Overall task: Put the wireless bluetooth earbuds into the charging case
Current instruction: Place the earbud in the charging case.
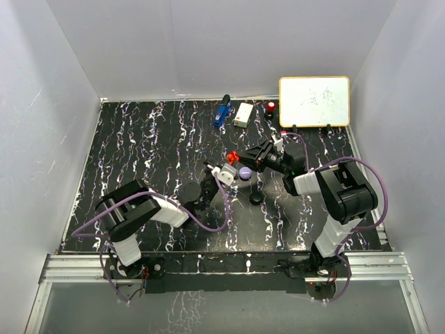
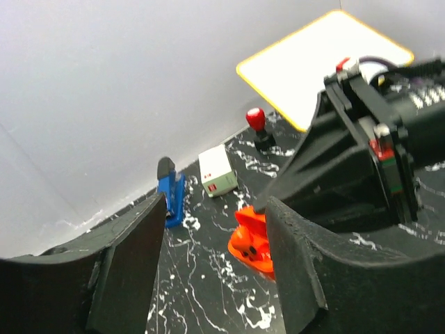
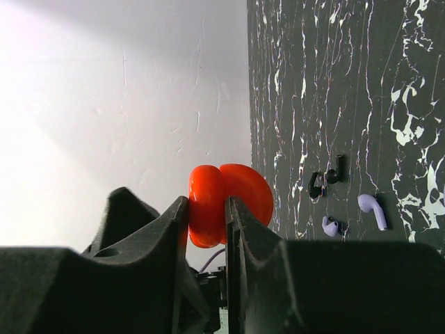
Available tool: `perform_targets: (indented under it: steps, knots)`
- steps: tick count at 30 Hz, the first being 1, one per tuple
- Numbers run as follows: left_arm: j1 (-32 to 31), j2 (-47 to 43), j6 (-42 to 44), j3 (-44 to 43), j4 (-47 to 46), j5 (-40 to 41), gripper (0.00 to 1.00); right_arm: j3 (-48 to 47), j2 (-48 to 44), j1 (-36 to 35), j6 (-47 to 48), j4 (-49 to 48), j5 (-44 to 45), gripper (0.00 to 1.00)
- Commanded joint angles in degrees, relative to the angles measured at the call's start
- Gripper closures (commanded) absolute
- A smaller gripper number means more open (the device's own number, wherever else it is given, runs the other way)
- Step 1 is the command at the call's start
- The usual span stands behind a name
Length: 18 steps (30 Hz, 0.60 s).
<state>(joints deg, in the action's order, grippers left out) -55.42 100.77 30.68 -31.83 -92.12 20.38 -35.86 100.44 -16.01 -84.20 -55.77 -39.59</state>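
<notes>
My right gripper (image 1: 242, 157) (image 3: 207, 203) is shut on the red charging case (image 1: 233, 156) (image 3: 229, 198) and holds it above the table with its lid open. My left gripper (image 1: 221, 169) (image 2: 215, 209) is open and empty, just in front of the red case (image 2: 252, 243), which sits near its right finger (image 2: 295, 264). A red bud-shaped lump lies in the open case. In the right wrist view, two black earbuds (image 3: 327, 179) and two lavender earbuds (image 3: 372, 211) lie on the table.
A lavender round case (image 1: 244, 174) and a black round case (image 1: 256, 198) lie near the grippers. At the back stand a blue object (image 1: 222, 111), a white box (image 1: 243, 114), a red-topped item (image 1: 270, 107) and a whiteboard (image 1: 314, 101).
</notes>
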Motion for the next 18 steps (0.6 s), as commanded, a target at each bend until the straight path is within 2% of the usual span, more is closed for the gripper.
perform_targets:
  steps: [1,4,9,18]
  knots:
    - [-0.44,-6.76,-2.23,0.03,-5.54,0.17,0.42,-0.79,-1.04,0.28,-0.27,-4.17,-0.2,1.0]
    - [-0.45,-9.47,-3.45,-0.02,-3.13,1.53,0.38,-0.75,-1.04,0.36,-0.26,-4.33,-0.29,1.0]
    - [-0.4,-13.02,-6.57,-3.27,8.84,7.74,0.34,-0.85,-1.04,0.43,-0.19,-4.34,-0.39,1.0]
    - [-0.36,-12.64,-11.52,-9.68,26.99,19.63,0.26,-0.84,-1.3,0.48,-0.17,-4.27,-0.4,1.0]
